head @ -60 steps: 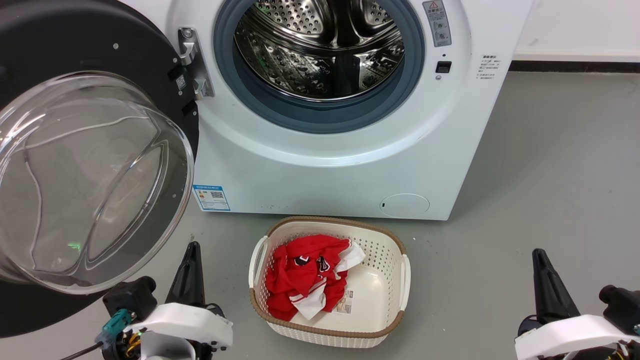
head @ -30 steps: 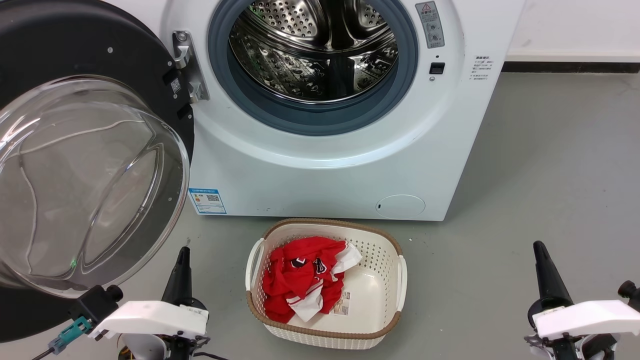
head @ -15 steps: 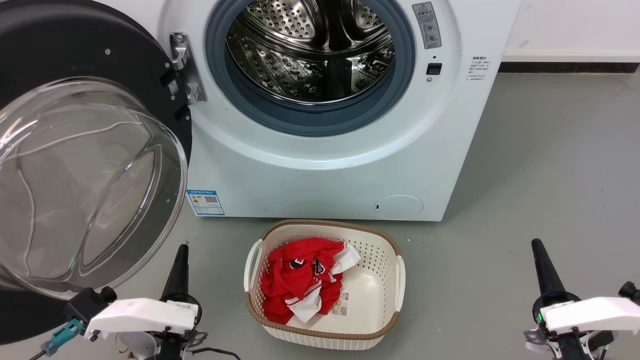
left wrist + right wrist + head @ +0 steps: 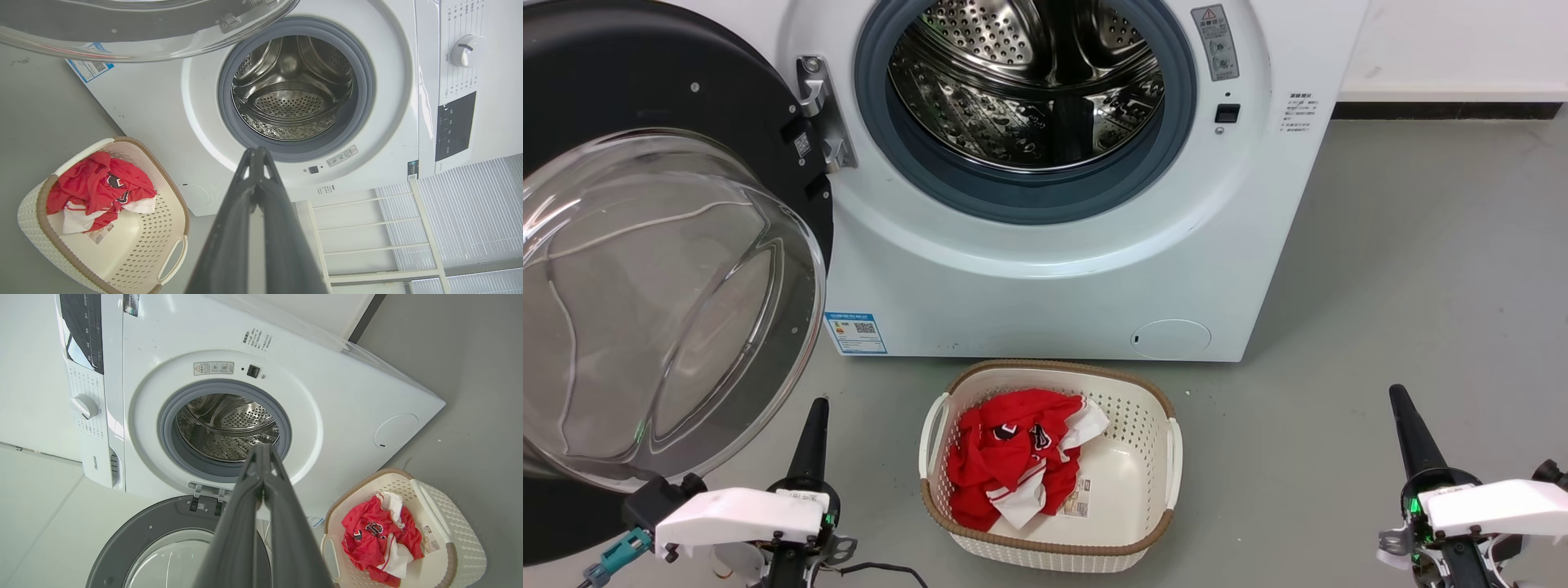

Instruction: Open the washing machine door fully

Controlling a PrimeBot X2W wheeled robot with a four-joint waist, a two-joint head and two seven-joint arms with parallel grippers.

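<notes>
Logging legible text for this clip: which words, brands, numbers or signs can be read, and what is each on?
"Hisense": brand mark on the washing machine.
Warning triangle: on the grey label beside the drum; its wording is too small.
Blue sticker at the lower corner: QR code, text too small.
Printed lines on the front's right side: too small.
Tag in the laundry basket: blurred.

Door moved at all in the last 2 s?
No. The door keeps its place against the blue sticker; the whole view shifted together, so the camera moved.
</notes>
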